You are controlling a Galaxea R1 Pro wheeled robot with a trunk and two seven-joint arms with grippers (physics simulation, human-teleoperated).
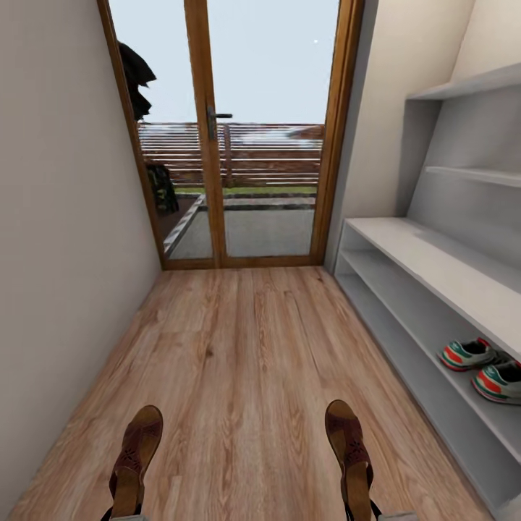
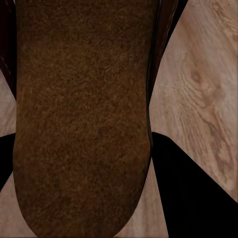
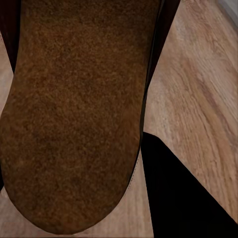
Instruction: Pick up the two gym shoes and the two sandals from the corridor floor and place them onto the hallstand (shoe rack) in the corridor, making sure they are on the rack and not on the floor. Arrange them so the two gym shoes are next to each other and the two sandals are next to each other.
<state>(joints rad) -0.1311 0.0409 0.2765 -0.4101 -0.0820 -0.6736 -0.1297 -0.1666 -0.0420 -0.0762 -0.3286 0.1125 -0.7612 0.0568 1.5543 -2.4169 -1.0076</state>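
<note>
In the head view, the corridor floor [image 1: 246,347] of light brown planks ran up the middle of the frame to a wood-framed glass door [image 1: 239,137] at the top centre, with a slatted fence visible through the glass. Along the right edge stood the hallstand [image 1: 434,253], pale grey-white, with its stepped shelves in the upper right corner. The two gym shoes [image 1: 483,367] sat side by side, just beside each other, in one of its low open compartments at the right edge of the frame (green stripes and red marks showing).

At the bottom left of the head view the left sandal [image 1: 135,459] pointed toe-forward up the frame, held off the floor; at the bottom right the right sandal [image 1: 351,452] did likewise, the two well apart. In the left wrist view the left hand [image 2: 79,148] was clenched on its sandal [image 2: 79,114], whose brown fuzzy sole lay between the dark fingers [image 2: 198,193]. In the right wrist view the right hand [image 3: 74,144] likewise grasped its sandal [image 3: 74,114], a dark finger [image 3: 188,193] lying against the sole's edge with the floor planks [image 3: 198,84] beyond.
</note>
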